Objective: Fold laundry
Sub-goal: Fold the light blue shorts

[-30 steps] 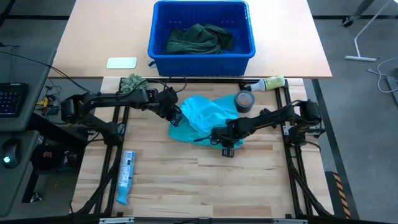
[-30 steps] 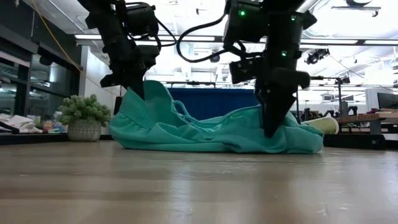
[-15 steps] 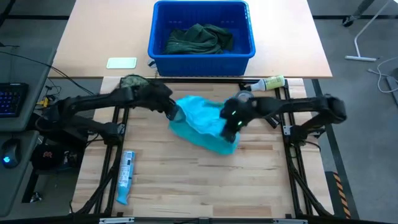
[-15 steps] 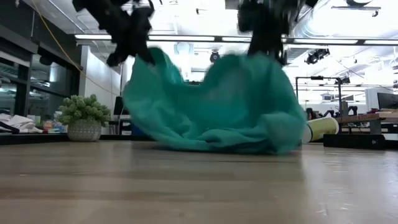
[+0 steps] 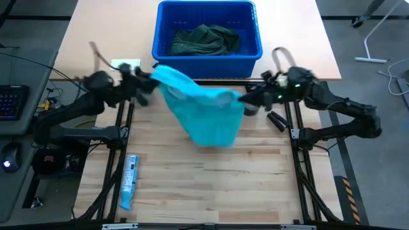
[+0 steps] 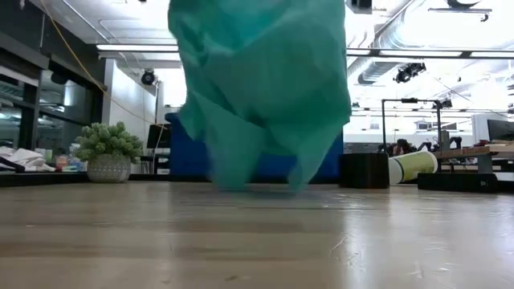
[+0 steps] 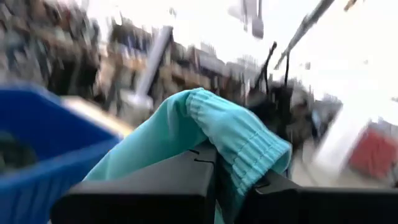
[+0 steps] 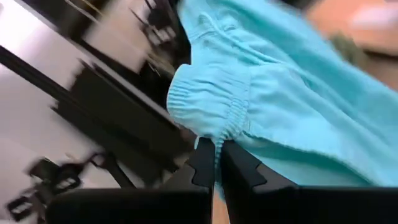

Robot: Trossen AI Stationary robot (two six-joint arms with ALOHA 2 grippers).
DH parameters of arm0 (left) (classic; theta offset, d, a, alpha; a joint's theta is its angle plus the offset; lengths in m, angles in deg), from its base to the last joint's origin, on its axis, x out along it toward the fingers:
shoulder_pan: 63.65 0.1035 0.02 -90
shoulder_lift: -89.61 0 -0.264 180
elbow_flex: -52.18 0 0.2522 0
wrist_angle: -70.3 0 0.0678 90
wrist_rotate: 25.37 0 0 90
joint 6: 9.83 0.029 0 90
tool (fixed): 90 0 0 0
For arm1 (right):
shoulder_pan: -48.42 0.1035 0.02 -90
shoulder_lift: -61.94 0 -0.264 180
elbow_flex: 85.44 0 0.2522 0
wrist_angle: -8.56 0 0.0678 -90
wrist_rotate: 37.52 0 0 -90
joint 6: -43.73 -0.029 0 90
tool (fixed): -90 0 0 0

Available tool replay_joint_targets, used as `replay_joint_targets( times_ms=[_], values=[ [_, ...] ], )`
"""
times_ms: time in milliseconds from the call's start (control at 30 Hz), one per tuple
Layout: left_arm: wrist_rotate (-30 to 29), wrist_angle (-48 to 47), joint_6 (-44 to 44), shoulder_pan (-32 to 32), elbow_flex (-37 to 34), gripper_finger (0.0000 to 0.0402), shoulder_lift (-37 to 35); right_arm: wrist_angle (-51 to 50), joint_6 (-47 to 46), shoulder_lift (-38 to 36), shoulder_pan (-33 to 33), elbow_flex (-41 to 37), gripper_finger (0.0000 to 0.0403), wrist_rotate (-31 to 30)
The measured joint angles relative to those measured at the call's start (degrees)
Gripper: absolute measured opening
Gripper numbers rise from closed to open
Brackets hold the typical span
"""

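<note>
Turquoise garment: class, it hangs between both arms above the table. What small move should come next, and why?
Probably lower it forward onto the wooden table. Both the left gripper and the right gripper pinch the turquoise garment by its ribbed edge, spread apart, with its lower part dangling near the surface.

A pale wood counter (image 5: 211,172) sits on a grey floor (image 5: 374,38), a keyboard (image 5: 13,102) beyond its left edge. Behind it, long ceiling lights (image 6: 136,48), exposed ducts (image 6: 393,64) and a potted plant (image 6: 107,152) fill an open workshop
</note>
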Motion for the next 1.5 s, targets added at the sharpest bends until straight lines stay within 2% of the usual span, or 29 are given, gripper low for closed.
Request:
replay_joint_targets(
  times_ms=[100, 200, 300, 467, 600, 700, 900, 1100, 1200, 1300, 1367, 1500],
  values=[
    [-4.2, 4.0, 1.4, 0.0, 0.0, 0.0, -2.6, 3.2, -0.9, -2.1, -0.8, 0.1, 0.0, -0.2],
    [-8.0, 2.7, 3.0, 0.0, 0.0, 0.0, -5.0, 0.9, -0.4, -3.8, -0.9, 0.1, 0.0, 0.0],
    [-10.9, -2.1, 2.6, 0.0, 0.0, 0.0, -7.1, -1.6, 0.5, -5.4, -0.9, 0.1, 0.0, 0.1],
    [-11.5, -11.8, -1.3, 0.0, 0.0, 0.0, -8.4, -2.9, 0.6, -7.0, -0.9, 0.0, 0.0, 0.1],
    [-13.6, -17.3, 0.2, 0.4, 0.0, 0.0, -7.7, -3.5, 2.0, -7.2, -1.7, 0.0, 0.0, -0.4],
    [-15.8, -15.9, 4.0, 1.6, 0.0, 0.0, -5.9, -3.8, 2.9, -6.7, -4.6, 0.0, 0.0, -0.7],
    [-15.6, -4.7, 15.6, 6.4, 0.1, 0.0, -2.3, -3.6, 8.3, -5.6, -12.2, 0.0, 0.0, -1.4],
    [-13.8, -7.4, 27.1, 10.7, 8.4, 0.0, 1.6, 0.6, 12.9, -5.7, -17.0, 0.0, 0.0, 0.7],
    [-11.0, -15.3, 29.4, 11.2, 13.4, 0.0, 3.1, 1.7, 13.1, -5.7, -16.4, 0.0, 0.0, 1.5],
    [-7.6, -28.2, 28.8, 11.1, 17.0, 0.0, 4.0, -3.1, 12.9, -5.4, -13.2, 0.0, 0.0, 2.2],
    [-5.1, -38.4, 26.4, 10.7, 17.2, 0.0, 4.2, -10.5, 13.7, -5.2, -10.0, 0.0, 0.0, 1.2],
    [-0.9, -57.6, 19.3, 9.1, 14.0, 0.0, 5.3, -28.7, 14.5, -3.2, -2.5, 0.0, 0.0, -5.1]
  ],
)
